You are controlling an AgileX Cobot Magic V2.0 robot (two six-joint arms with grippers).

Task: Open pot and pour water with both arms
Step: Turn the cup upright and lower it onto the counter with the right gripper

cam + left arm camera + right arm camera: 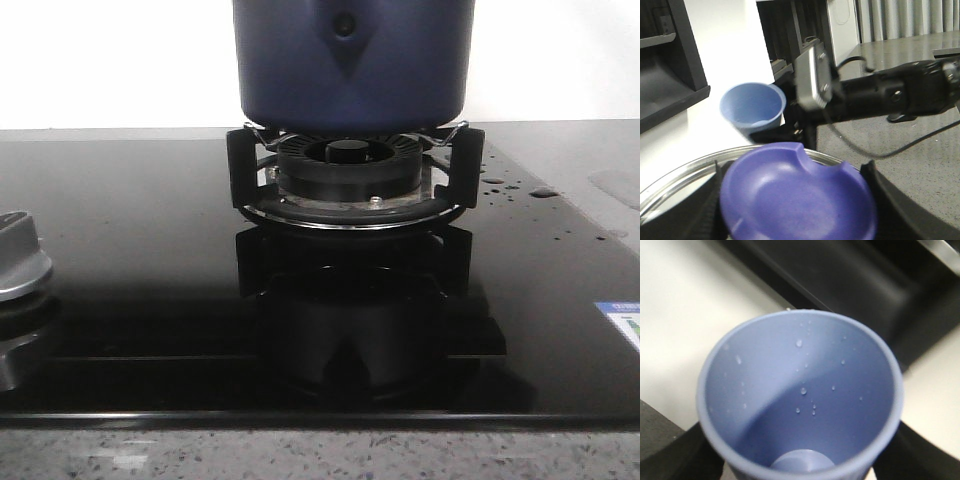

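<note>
The dark navy pot (350, 60) stands on the gas burner's black support (350, 170); its top is cut off in the front view. No gripper shows there. In the left wrist view my left gripper (797, 220) is shut on the purple-blue knob (797, 197) of a lid with a silver rim (680, 175). I cannot tell whether the lid rests on the pot. My right gripper (800, 462) is shut on a light blue cup (800, 390) with only droplets inside. The cup (752, 105) and right arm (880, 95) also show beyond the lid.
A black glass hob (130, 300) surrounds the burner, with water drops (510, 188) at its right. A silver stove dial (20, 262) sits at the left and a sticker (622, 325) at the right. Dark shelving (670, 85) stands behind the cup.
</note>
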